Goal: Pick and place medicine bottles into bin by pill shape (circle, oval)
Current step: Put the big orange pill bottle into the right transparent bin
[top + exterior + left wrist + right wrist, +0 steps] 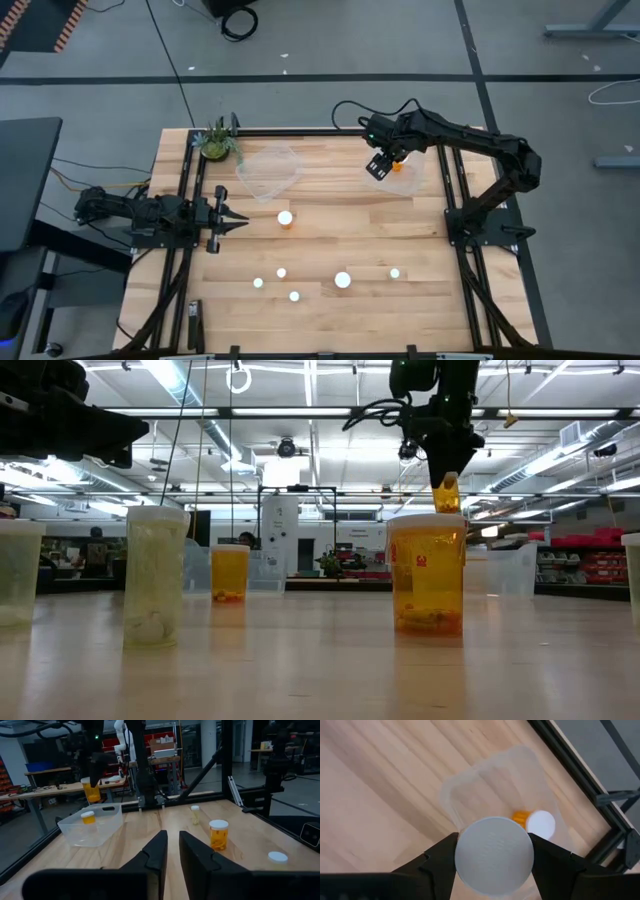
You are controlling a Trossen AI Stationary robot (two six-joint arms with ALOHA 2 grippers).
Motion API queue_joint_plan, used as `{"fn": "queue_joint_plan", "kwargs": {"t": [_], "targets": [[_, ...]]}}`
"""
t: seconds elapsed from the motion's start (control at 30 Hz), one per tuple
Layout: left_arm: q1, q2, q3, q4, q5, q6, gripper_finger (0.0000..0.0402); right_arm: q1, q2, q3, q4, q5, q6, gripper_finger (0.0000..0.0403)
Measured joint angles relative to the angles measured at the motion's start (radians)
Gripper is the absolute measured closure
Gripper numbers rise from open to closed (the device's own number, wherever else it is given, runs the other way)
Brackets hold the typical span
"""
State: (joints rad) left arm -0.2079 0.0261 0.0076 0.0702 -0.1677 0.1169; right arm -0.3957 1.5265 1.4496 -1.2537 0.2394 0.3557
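Left claw [240,219]: parked low over the left side of the wooden table [330,230], fingers [157,851] slightly apart, nothing between them, pointing toward the middle

Potted plant [216,145]: far left corner of the table

Left clear tub [268,168]: far side of the table, just right of the plant; contents cannot be told

Medicine bottles on the table: one [286,219] with white cap just right of the left claw's tip, apart from it; a loose group [294,296] of five white caps nearer the front edge, the largest [343,280] toward the right of the group, all standing apart from each other

Right claw [381,167]: raised above the right clear tub [540,775] at the far right of the table, pinching an orange held bottle [446,493] by its sides; its white cap [493,848] fills the gap between the fingers

Bottle in right tub [535,822]: standing upright on the tub floor, white cap showing
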Motion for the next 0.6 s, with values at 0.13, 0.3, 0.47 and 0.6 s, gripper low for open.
{"fn": "queue_joint_plan", "kwargs": {"t": [0.13,0.3,0.47,0.6], "targets": [[0.000,0.000,0.000,0.000,0.000,0.000,0.0340,-0.017,0.000,-0.027,0.004,0.000,-0.007,0.0175],[0.000,0.000,0.000,0.000,0.000,0.000,0.0345,-0.037,0.000,-0.097,0.062,0.000,-0.027,0.0175],[0.000,0.000,0.000,0.000,0.000,0.000,0.0349,-0.068,0.000,-0.159,0.134,-0.007,-0.053,0.0175],[0.000,0.000,0.000,0.000,0.000,0.000,0.0345,-0.092,0.000,-0.201,0.137,-0.017,-0.053,0.0175]]}}
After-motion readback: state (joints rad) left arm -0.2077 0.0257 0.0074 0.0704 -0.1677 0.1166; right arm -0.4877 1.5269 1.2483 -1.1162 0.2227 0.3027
